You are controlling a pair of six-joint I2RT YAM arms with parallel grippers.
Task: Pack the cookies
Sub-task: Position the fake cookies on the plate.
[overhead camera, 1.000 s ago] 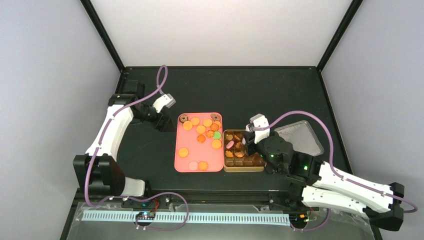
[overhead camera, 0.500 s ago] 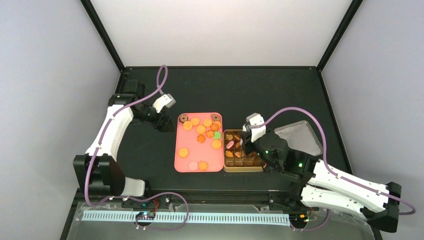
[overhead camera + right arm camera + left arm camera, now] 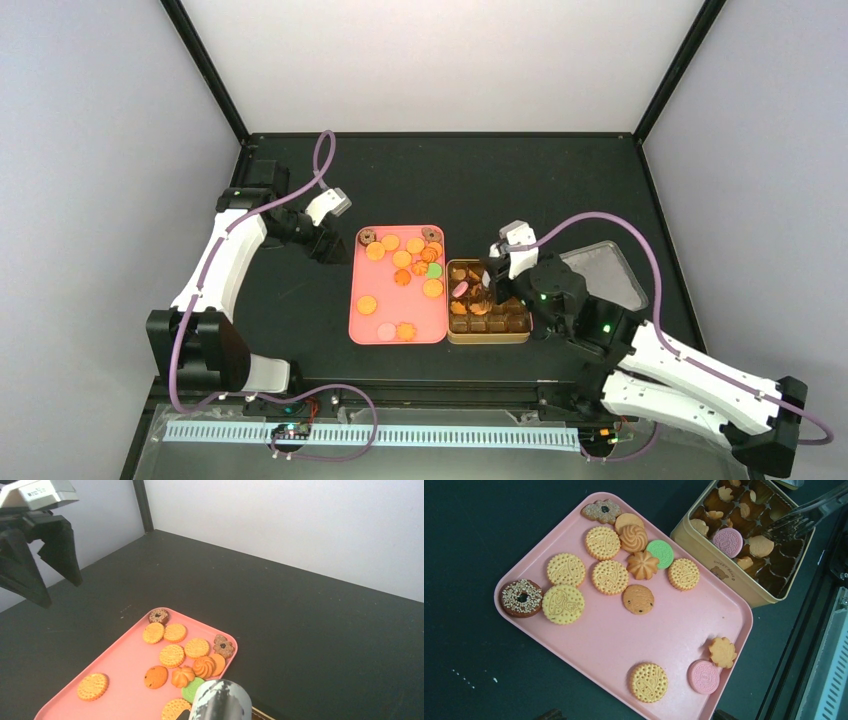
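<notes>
right claw (image 3: 493, 283): jaws narrow, clamped on the metal tongs (image 3: 804, 517) as far as I can judge, since the grip itself is hidden under the wrist. The tong tips hang ahead of and below this claw, over the cells of the tin (image 3: 724, 580). They look empty but I can't tell for sure. An orange cookie (image 3: 761, 545) sits in the cell right beside them

left claw (image 3: 333, 248): jaws wide, holding nothing, hovering off the far corner of the pink tray (image 3: 599, 640)

cookies (image 3: 609, 577): most lie loose on the tray, left of the right claw, and the tray is just beside the tin. There's a tight cluster straight left of the claw and three stragglers left and back toward its base. Several already sit in tin cells, incl. a pink cookie (image 3: 727, 541). I'd put the job at under halfway

my read: the step is finishing a drop into a cell, then going for the next pick. To do it well:
- lift the tongs straight up clear of the tin wall before swinging left, or the tips catch the rim and shove the tin
- take a straggler first, since the clustered ones touch and will get nudged
- straddle the cookie edge to edge with tips down at the tray and squeeze lightly, as these likely crumble or pop out
- release low, over an empty cell
</notes>
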